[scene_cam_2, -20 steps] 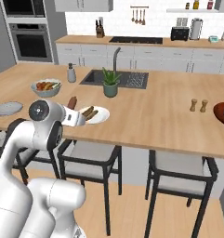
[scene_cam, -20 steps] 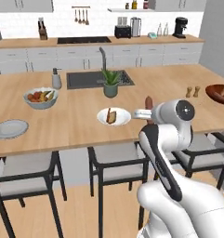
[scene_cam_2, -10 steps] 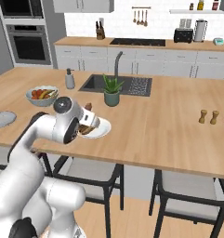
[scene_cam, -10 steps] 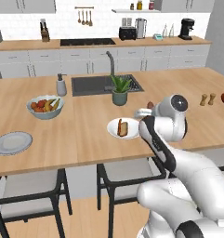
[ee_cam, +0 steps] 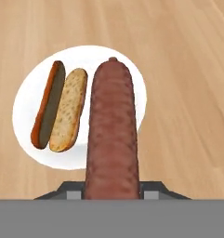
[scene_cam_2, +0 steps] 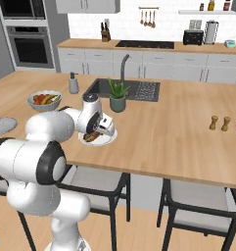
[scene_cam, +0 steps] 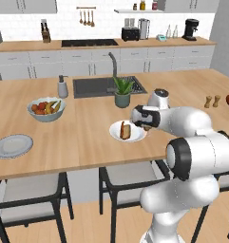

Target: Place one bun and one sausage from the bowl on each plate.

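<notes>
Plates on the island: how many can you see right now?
2. One white plate sits near the counter's middle under the gripper, already holding a bun. The other plate, grey and bare, lies at the far left. None seems hidden.

No text, label, brand, number or sign can be read anywhere in these pictures; every surface is plain or too small and blurred to show lettering.
</notes>
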You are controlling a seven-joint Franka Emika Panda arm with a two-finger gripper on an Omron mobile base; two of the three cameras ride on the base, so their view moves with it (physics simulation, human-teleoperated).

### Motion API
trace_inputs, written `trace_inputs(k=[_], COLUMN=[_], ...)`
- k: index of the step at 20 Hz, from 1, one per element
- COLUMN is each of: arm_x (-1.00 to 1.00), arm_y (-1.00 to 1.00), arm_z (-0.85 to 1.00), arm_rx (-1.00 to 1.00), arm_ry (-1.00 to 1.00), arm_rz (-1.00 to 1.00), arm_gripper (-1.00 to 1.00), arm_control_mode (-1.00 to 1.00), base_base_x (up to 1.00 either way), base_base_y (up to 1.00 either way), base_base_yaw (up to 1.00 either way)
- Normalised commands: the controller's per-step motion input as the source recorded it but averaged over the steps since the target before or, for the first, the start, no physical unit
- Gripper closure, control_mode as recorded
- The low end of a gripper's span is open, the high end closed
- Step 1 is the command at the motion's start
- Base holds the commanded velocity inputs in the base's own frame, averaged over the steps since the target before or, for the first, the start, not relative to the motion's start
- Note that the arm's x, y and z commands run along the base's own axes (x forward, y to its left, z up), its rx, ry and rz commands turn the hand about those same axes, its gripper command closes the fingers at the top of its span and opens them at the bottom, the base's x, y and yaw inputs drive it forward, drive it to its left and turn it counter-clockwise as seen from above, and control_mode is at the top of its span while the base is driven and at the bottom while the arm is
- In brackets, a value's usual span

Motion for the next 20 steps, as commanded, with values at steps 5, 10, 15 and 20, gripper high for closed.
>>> trace_inputs(k=[5,10,15,20], arm_x=[0.81,0.29,0.03,0.32], arm_y=[0.00,0.00,0.00,0.00], arm_z=[-0.60,-0.82,-0.40,0.11], arm_rx=[0.03,0.05,0.00,0.00], arm_ry=[0.10,-0.08,-0.13,0.00], arm_rz=[0.00,0.00,0.00,0.00], arm_gripper=[1.00,1.00,-1.00,-1.00], arm_control_mode=[-1.00,-1.00,-1.00,-1.00], base_base_x=[0.00,0.00,0.00,0.00], base_base_y=[0.00,0.00,0.00,0.00], base_base_yaw=[0.00,0.00,0.00,0.00])
